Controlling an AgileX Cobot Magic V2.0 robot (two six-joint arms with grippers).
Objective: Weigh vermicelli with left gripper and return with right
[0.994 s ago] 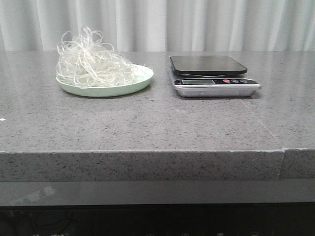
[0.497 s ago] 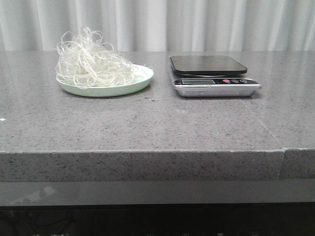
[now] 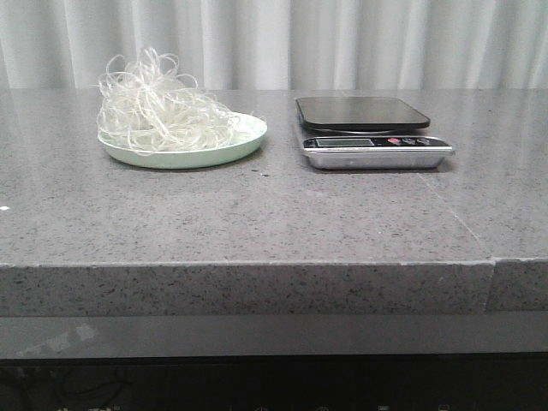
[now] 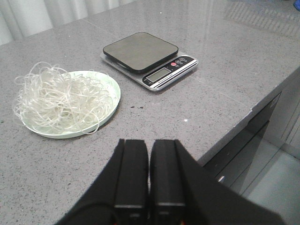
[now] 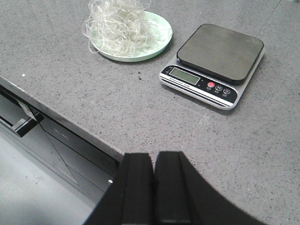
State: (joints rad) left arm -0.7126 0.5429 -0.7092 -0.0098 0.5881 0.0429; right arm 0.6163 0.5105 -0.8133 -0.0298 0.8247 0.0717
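**Before the first reach**

Nothing has moved since the earlier frames. Vermicelli [image 3: 163,107] sits on the plate [image 3: 244,144], at nine o'clock from the scale [image 3: 364,114]. Left gripper [image 4: 149,150] and right gripper [image 5: 153,164] have fingers together, off the bench [image 3: 257,214]. Next: the left must open over the nest.

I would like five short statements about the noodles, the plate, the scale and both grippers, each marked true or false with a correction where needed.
1. The vermicelli lies on the pale green plate. True.
2. The kitchen scale carries the noodles. False: its platform is bare.
3. The left gripper holds some strands. False: its fingers are together, holding nothing, apart from the plate.
4. The right gripper is shut. True.
5. In the front view, the scale stands left of the plate. False: it stands to the right.
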